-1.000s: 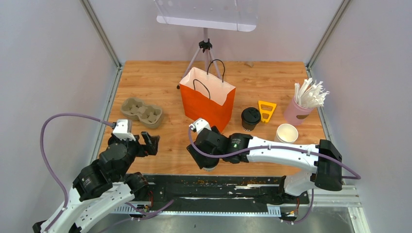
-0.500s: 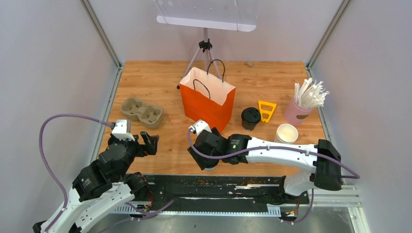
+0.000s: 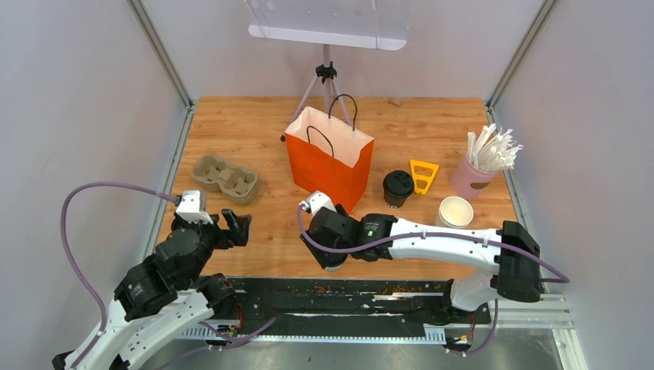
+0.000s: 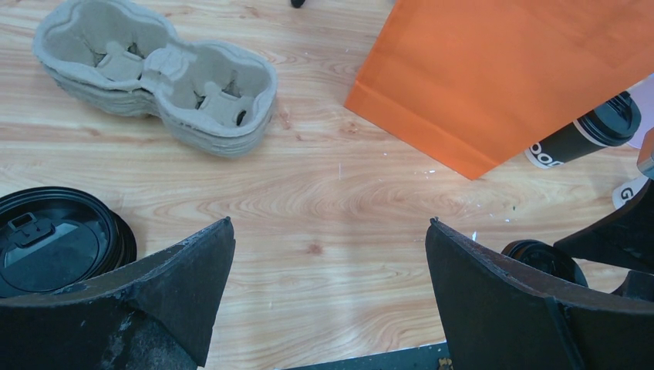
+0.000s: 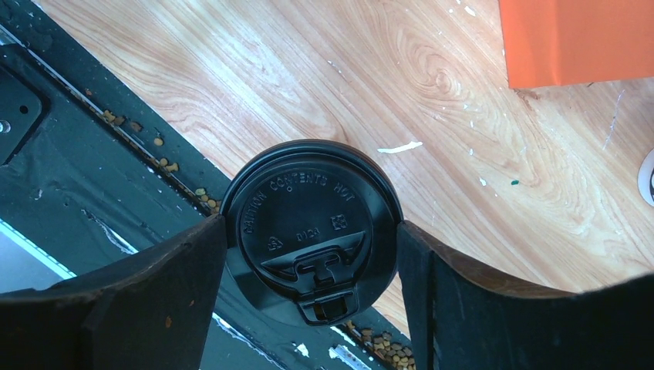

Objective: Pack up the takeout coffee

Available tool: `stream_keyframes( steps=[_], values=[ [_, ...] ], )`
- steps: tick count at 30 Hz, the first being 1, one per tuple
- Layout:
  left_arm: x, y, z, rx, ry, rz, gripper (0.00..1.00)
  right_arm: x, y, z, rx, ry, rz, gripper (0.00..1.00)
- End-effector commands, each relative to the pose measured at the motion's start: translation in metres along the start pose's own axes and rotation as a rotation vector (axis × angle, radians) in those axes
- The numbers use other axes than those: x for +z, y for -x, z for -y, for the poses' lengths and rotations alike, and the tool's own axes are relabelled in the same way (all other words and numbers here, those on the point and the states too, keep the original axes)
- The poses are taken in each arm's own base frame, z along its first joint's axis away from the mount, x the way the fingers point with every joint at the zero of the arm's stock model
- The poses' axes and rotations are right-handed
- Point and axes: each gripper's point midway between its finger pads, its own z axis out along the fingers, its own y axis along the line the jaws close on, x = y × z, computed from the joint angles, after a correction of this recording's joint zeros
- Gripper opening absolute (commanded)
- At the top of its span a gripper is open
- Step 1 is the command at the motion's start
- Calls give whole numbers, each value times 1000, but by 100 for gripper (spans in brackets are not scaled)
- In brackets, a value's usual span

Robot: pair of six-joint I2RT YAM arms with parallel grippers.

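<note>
A white paper cup with a black lid stands at the table's near edge. My right gripper is shut on it, one finger against each side of the lid. In the top view the right gripper hides most of this cup. A second lidded cup stands right of the orange paper bag, and also shows in the left wrist view. A lidless white cup stands further right. My left gripper is open and empty over bare wood.
The brown pulp cup tray lies left of the bag. A stack of black lids sits by my left finger. The pink cup of white straws and a yellow piece are at the right. A tripod stands behind the bag.
My left gripper has stayed in place, still open. My right gripper has stayed around the lidded cup at the near edge.
</note>
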Motion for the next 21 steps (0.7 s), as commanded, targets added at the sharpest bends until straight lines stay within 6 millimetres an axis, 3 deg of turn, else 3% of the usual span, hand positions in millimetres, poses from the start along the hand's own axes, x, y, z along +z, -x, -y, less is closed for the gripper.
stream_keyframes(
  steps=[1,12,17,21],
  values=[
    [-1,3,-3,-9,14,16,100,-3,-7,8,-1,-39,-12,73],
    [-1,3,-4,-10,18,17,100,-22,-20,54,33,-172,-16,68],
    [-1,3,-4,-9,18,17,100,-32,-27,93,111,-222,-3,68],
    [-1,3,-4,-9,19,18,100,-40,-36,139,212,-278,2,68]
  ],
)
